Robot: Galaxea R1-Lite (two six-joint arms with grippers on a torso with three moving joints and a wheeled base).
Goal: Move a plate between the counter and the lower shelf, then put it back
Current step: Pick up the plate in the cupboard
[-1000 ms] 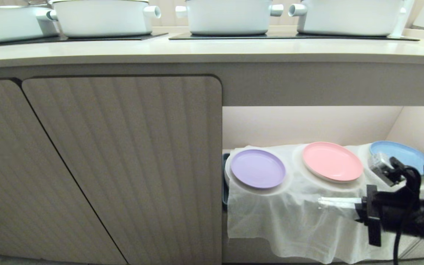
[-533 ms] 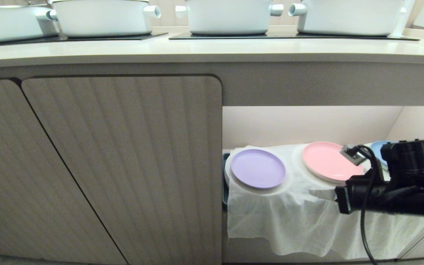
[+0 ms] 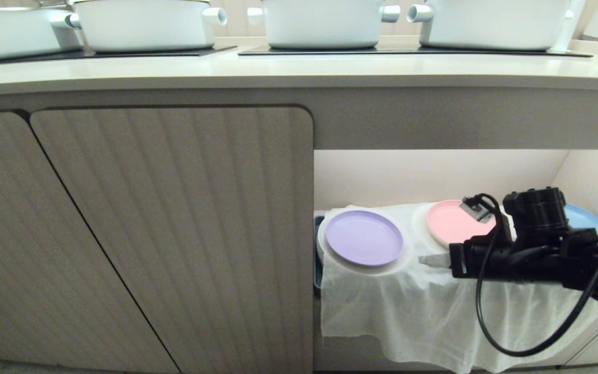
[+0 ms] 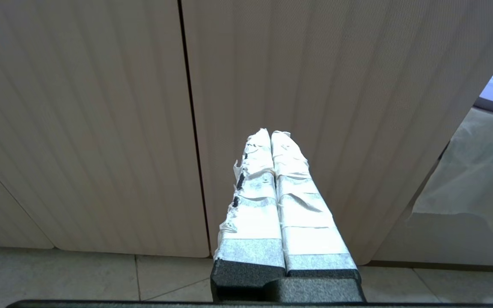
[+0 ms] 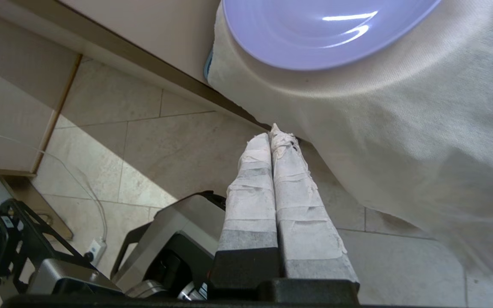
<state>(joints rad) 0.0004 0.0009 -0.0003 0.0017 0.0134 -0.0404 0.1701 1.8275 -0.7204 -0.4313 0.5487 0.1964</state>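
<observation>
the plate (image 3: 364, 237) lies flat on the leftmost cloth-covered mound of the lower shelf (image 3: 434, 176), just inside the shelf's left wall and well below the counter (image 3: 299, 70), so as i read it nothing of the move up to the counter is done yet: the lift, the set-down on top and the return to the shelf are all left. my right gripper (image 3: 430, 260) reaches in slanting downward in front of the shelf, its taped fingers pressed together on nothing, with the tip just to the right of the plate and a little lower than its rim, over the white cloth (image 3: 434, 317) that hangs down the shelf front; it does not touch the plate. before i can take the rim i judge the fingers must part. the pink plate (image 3: 454, 221) sits on the next mound to the right of the lilac one, partly behind my arm, and the blue plate (image 3: 584, 219) beyond that. my left gripper (image 4: 271, 137) is parked low before the cabinet doors (image 3: 174, 234), left of the plate, its fingers also together and empty
</observation>
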